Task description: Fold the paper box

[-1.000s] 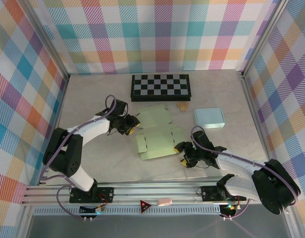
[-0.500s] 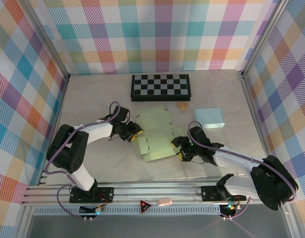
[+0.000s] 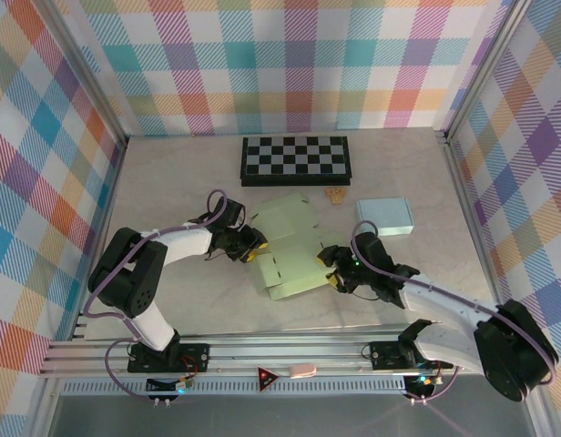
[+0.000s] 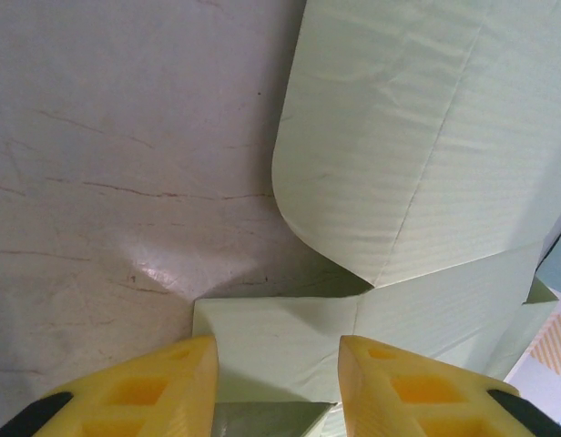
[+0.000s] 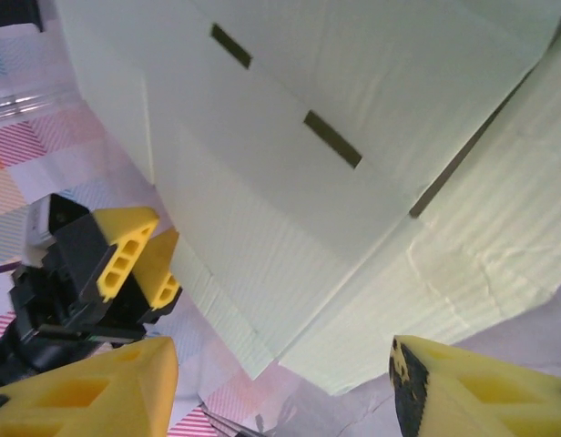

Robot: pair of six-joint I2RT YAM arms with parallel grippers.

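In front of the chessboard [image 3: 296, 160], the pale green paper box [image 3: 290, 250] lies as an unfolded sheet. Over the last second both arms have closed in on it. The left gripper [image 3: 248, 248] has slid to the sheet's edge, in front of the chessboard's left near corner. The right gripper [image 3: 338, 276] has come up to the opposite edge, and the near panel has shifted slightly. We judge a fold is about to begin. The left fingers stand partly apart, straddling a flap corner; whether they touch it we cannot quite tell. The right fingers gape wide, holding nothing.
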